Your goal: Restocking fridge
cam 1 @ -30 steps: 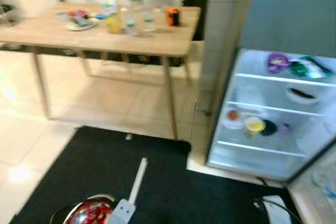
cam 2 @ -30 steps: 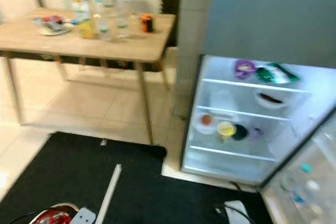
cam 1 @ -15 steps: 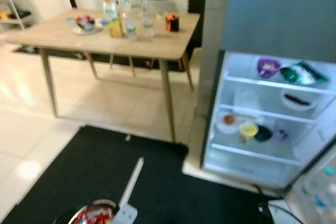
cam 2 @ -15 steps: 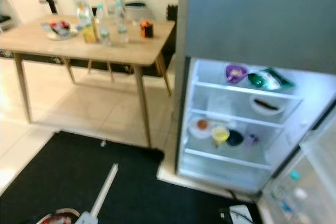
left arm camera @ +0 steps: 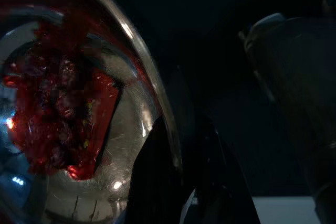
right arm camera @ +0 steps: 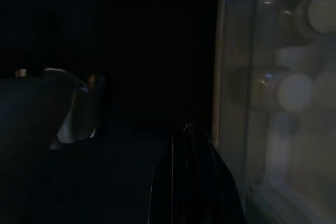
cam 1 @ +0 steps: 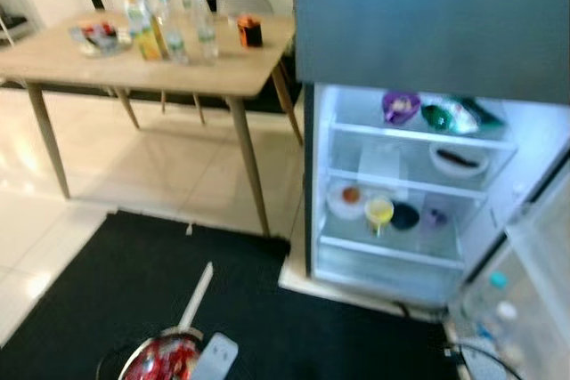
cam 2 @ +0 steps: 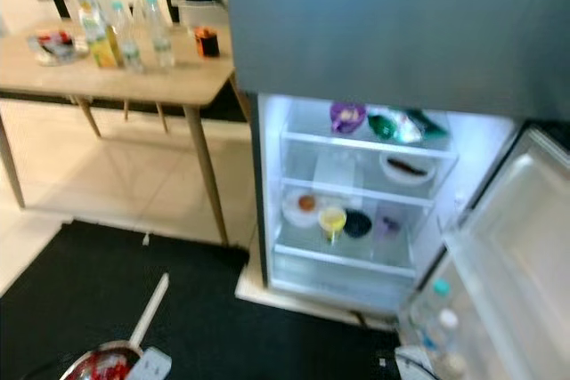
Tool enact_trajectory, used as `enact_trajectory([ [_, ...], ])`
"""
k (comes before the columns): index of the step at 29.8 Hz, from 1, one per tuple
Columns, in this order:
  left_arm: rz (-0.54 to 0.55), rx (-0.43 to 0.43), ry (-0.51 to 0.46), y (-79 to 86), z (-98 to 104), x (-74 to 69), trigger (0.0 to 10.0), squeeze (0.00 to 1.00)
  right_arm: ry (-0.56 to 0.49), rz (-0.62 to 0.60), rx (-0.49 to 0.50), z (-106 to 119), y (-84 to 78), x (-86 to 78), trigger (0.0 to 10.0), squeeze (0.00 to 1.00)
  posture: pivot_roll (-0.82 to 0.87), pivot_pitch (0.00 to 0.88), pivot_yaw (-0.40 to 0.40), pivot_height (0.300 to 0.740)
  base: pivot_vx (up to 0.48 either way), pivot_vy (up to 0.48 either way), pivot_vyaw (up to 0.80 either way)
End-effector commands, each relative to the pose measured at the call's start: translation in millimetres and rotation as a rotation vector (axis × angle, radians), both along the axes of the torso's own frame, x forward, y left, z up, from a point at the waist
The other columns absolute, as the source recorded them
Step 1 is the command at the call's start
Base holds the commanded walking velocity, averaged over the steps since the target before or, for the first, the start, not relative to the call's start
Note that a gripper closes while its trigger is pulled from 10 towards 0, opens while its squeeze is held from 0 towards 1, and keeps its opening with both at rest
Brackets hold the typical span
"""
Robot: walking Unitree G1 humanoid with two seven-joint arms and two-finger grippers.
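My left gripper [left arm camera: 181,182] is shut on the rim of a metal bowl [left arm camera: 79,103] that holds red food. That bowl [cam 1: 160,364] hangs low in front of me over the black mat. The fridge [cam 1: 427,15] stands ahead on the right with its lower compartment open and lit. Its shelves [cam 1: 419,135] carry a purple bowl [cam 1: 400,106], a green bag [cam 1: 450,116], a yellow cup [cam 1: 379,213] and a plate [cam 1: 349,198]. My right gripper [right arm camera: 195,182] hangs shut in the dark beside the open fridge door [cam 2: 508,264], whose bottles [right arm camera: 294,87] show pale.
A wooden table [cam 1: 223,77] at the back left bears several bottles [cam 1: 178,28], an orange jar [cam 1: 250,33] and a plate [cam 1: 96,37]. A black mat [cam 1: 89,309] covers the floor before the fridge, with a white strip [cam 1: 198,291] lying on it. Cables [cam 1: 481,362] trail near the door.
The camera has swung to the right: the fridge now sits nearer the middle and its open door has come into view. The bowl stays in my left gripper.
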State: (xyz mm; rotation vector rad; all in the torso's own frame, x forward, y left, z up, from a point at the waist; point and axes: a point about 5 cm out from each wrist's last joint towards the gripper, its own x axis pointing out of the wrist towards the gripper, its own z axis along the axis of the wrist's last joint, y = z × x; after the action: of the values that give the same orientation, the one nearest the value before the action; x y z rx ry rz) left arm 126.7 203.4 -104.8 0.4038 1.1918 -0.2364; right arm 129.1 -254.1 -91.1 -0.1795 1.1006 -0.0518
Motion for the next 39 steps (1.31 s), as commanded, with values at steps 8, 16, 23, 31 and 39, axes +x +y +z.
enact_trajectory([
  [8, 0.004, -0.035, -0.010, -8.2, -0.5, 1.8, 10.0, 0.00, 0.014, 0.010, 0.001, -1.1, 2.0, -1.1, 10.0, 0.00, -0.07, 0.001, 0.012, 0.740, 0.000, 0.000, 0.00],
  [16, -0.018, -0.048, -0.009, -11.1, -0.2, 3.7, 10.0, 0.00, 0.015, 0.011, 0.004, -1.6, 3.8, -0.8, 10.0, 0.00, -0.07, 0.000, 0.014, 0.740, 0.113, 0.000, 0.00],
  [23, -0.019, -0.050, -0.007, -11.0, -0.2, 3.6, 10.0, 0.00, 0.016, 0.011, 0.007, -1.9, 5.0, -0.7, 10.0, 0.00, -0.07, 0.000, 0.015, 0.740, 0.334, 0.000, 0.00],
  [31, -0.038, -0.048, -0.007, -11.5, 0.3, 5.2, 10.0, 0.00, 0.009, 0.008, 0.014, -1.7, 6.7, 1.3, 10.0, 0.00, -0.07, 0.000, 0.022, 0.740, 0.356, 0.000, 0.00],
  [39, -0.051, -0.046, -0.002, -11.9, -0.2, 3.6, 10.0, 0.00, 0.002, 0.003, 0.016, -1.3, 4.7, 0.4, 10.0, 0.00, -0.08, 0.000, 0.019, 0.740, 0.359, 0.000, 0.00],
])
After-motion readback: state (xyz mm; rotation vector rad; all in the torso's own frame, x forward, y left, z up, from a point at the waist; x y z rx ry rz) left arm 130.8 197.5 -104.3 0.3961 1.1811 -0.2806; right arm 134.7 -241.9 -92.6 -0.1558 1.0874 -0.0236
